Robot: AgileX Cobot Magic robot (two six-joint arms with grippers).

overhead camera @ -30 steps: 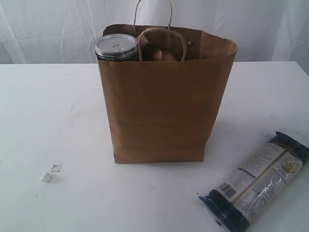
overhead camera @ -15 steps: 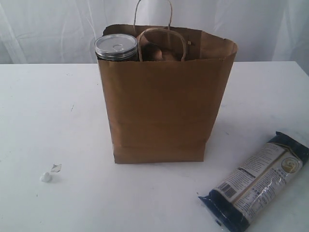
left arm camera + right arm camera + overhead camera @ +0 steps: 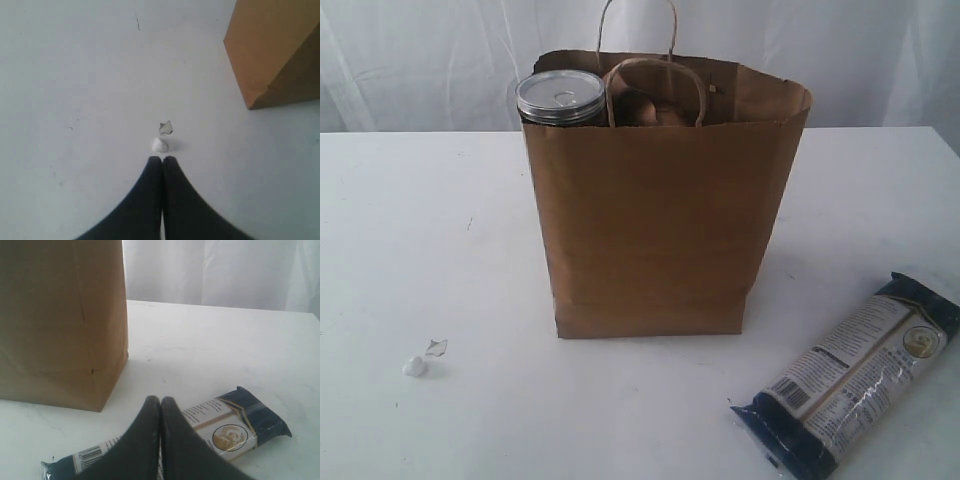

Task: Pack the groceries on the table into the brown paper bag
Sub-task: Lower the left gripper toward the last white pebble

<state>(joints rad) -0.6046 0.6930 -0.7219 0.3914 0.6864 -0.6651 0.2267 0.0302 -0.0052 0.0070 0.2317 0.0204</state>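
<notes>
The tall brown paper bag stands upright at the middle of the white table. A silver pull-tab can pokes up at the bag's left inner edge. The long dark-blue packet lies flat on the table at the front right. My right gripper is shut and empty, held back on the near side of that packet, with the bag's side beside it. My left gripper is shut and empty above bare table, a corner of the bag off to one side. Neither gripper shows in the exterior view.
A small white scrap with a bit of clear film lies on the table at the front left; in the left wrist view the white scrap sits just beyond the fingertips. A white curtain hangs behind.
</notes>
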